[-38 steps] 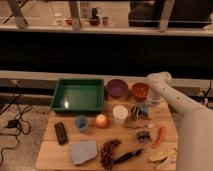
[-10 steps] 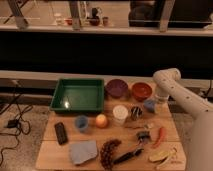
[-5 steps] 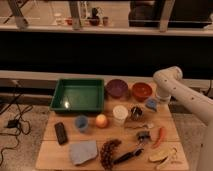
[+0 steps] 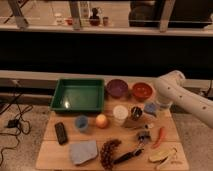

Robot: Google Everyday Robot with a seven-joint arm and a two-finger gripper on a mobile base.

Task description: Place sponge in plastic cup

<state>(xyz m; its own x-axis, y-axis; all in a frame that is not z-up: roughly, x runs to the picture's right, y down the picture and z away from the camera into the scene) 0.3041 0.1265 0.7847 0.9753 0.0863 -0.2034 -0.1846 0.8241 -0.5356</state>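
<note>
The small light-blue rectangular sponge (image 4: 150,108) is held above the wooden table (image 4: 50,152), right side, just below the orange bowl (image 4: 142,91). The white-armed gripper (image 4: 161,106) is immediately to its right, holding it. The white plastic cup (image 4: 120,114) stands left of the sponge.

Tool (image 4: 159,106) perhaps behind arm (image 4: 181,95)

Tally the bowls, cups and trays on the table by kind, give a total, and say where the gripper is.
Bowls: 2 (purple bowl, red bowl)
Cups: 2 (blue cup, white cup)
Trays: 1 (green tray)
Total: 5
The gripper is at the table's right edge, by the sponge.
</note>
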